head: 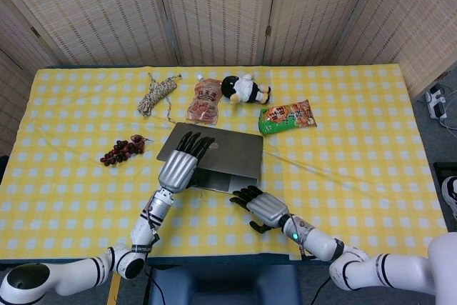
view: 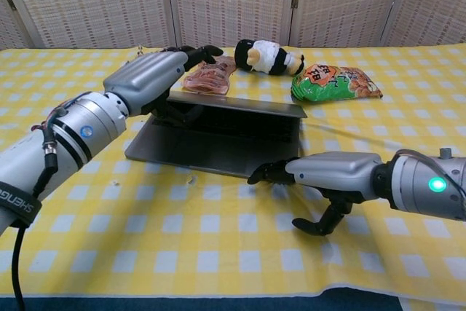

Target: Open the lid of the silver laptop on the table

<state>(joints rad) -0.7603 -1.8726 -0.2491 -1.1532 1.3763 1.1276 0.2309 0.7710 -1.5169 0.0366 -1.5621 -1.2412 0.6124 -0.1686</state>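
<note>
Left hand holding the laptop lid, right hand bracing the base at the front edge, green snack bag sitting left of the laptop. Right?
Not quite. The green snack bag lies behind the laptop's right corner, not on its left; the head view shows grapes on the left. The rest holds: the left hand holds the lid and the right hand is at the base's front edge.
</note>
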